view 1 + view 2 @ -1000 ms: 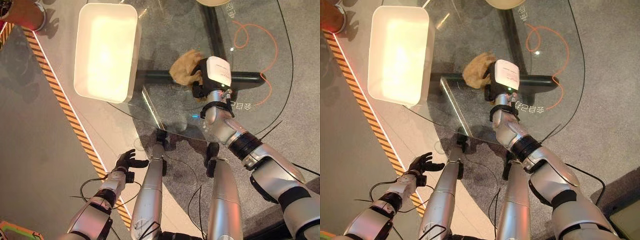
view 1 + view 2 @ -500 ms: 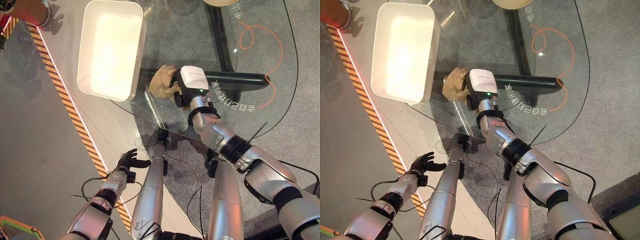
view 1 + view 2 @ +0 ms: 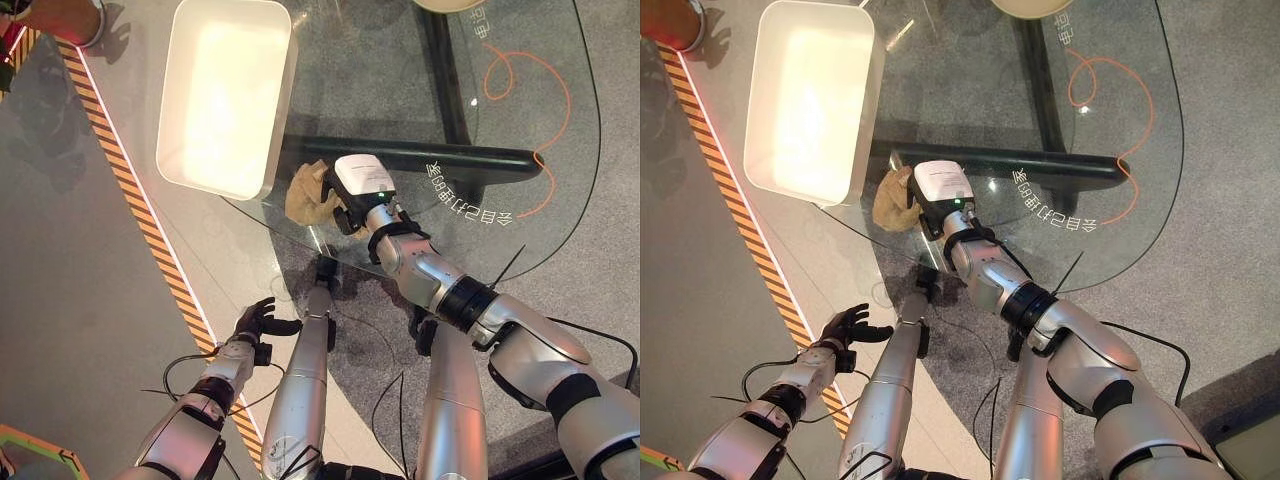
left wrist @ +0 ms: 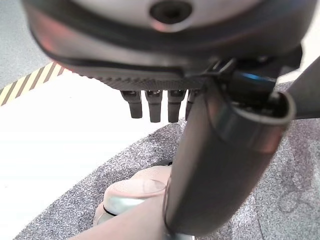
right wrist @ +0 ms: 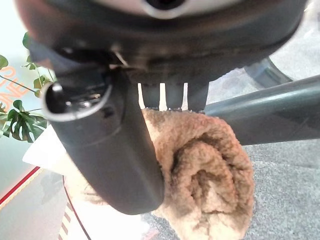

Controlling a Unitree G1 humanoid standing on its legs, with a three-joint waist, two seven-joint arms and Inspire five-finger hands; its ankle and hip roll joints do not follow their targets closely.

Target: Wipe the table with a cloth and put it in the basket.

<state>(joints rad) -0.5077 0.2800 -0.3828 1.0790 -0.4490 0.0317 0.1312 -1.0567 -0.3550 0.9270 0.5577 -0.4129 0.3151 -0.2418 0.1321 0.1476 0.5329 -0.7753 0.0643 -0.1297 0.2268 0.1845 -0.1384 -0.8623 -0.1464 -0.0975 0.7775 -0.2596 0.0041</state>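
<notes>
— What is your right hand doing?

— My right hand (image 3: 932,200) is just above the glass table (image 3: 400,110), near the edge closest to me. Its fingers (image 5: 165,97) and thumb (image 5: 107,150) are curled round the cloth (image 3: 307,192), so the hand is closed on it. The cloth is tan and fluffy, bunched into a roll, and it sits on the glass between my fingers and thumb, sticking out on the side toward the basket.

— And where is the basket?

— The basket (image 3: 170,140) is a white rectangular tub just beyond the cloth and to my left. It sits at the table's left edge and overhangs it. The cloth is near the basket's closest corner but apart from it.

— What else is around?

— Under the glass a dark tube (image 3: 450,157) of the table frame runs across, and a printed orange line (image 3: 525,75) curls on the far right part of the table. On the floor to my left there is a striped orange and black line (image 3: 130,190).

— Your left hand?

— My left hand (image 3: 255,322) hangs just off the table's near edge, about level with its top, with its fingers loosely bent and holding nothing.
</notes>
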